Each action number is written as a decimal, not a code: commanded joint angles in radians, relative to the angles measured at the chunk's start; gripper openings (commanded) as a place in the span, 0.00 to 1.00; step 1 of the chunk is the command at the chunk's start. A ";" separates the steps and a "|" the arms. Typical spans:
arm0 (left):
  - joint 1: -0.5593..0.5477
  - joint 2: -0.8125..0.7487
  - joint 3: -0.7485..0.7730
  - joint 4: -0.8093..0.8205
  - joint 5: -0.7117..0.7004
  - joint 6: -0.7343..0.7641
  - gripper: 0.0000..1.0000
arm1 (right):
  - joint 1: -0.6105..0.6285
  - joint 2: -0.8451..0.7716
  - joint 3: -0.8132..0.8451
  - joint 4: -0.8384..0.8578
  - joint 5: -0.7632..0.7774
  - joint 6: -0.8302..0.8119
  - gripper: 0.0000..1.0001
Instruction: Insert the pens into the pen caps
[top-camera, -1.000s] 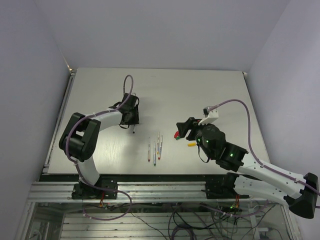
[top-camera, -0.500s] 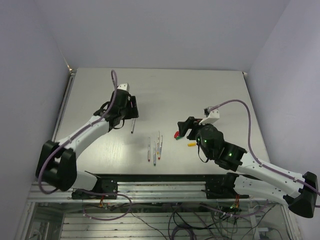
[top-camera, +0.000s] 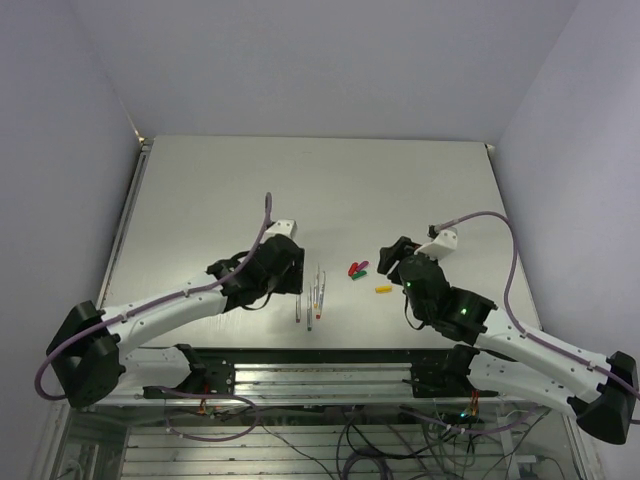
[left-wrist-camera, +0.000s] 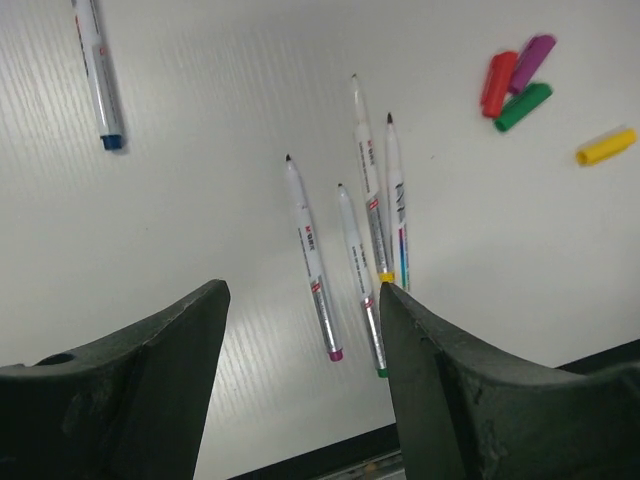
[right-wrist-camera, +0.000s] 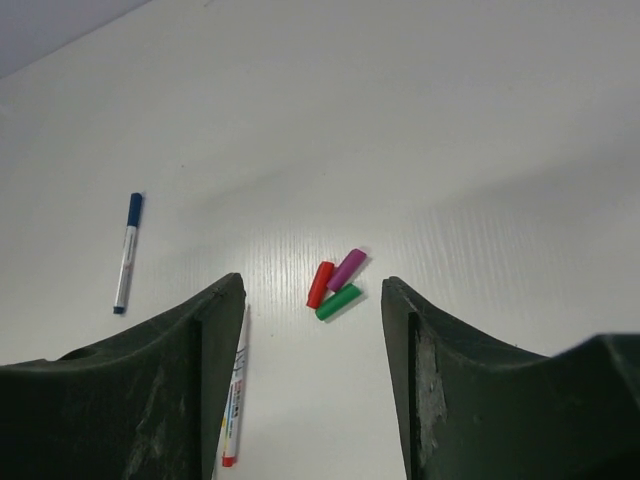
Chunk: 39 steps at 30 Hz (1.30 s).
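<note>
Table (top-camera: 400, 180), pale and matt, carries everything; the red cap (left-wrist-camera: 497, 82) near its middle is the mark for all that follows. From the left of the red cap the left arm (top-camera: 170, 305) stretches low along the near edge, and from the right comes the right arm (top-camera: 520, 345). Over the loose pens, left of the red cap, hovers the left gripper (left-wrist-camera: 300, 295), its fingers spread wide with nothing between them. Near the red cap on its right hangs the right gripper (right-wrist-camera: 313, 285), jaws likewise apart and empty.

Left of the red cap and a little nearer the arm bases lie four uncapped pens (left-wrist-camera: 356, 260) in a tight, roughly parallel row, tips pointing away from the bases. Further left than that row lies a fifth pen (right-wrist-camera: 125, 250), already wearing the dark blue cap (right-wrist-camera: 133, 208).

Touching the red cap on its right is the magenta cap (left-wrist-camera: 530, 62). The green cap (left-wrist-camera: 522, 106) lies tight against both on the near side. The yellow cap (left-wrist-camera: 606, 147) sits alone, right of the red cap and nearer the bases.
</note>
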<state>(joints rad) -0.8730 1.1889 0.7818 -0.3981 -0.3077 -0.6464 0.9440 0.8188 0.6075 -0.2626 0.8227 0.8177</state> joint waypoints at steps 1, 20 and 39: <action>-0.059 0.054 0.016 -0.073 -0.119 -0.056 0.72 | -0.005 -0.039 -0.020 -0.051 0.023 0.083 0.56; -0.119 0.303 0.063 -0.007 -0.123 -0.072 0.70 | -0.006 -0.044 -0.002 -0.067 0.020 0.068 0.51; -0.174 0.438 0.087 -0.076 -0.169 -0.118 0.41 | -0.006 -0.069 -0.002 -0.044 -0.005 0.075 0.49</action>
<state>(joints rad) -1.0264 1.6009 0.8448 -0.4305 -0.4404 -0.7422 0.9417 0.7696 0.5941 -0.3260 0.8143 0.8799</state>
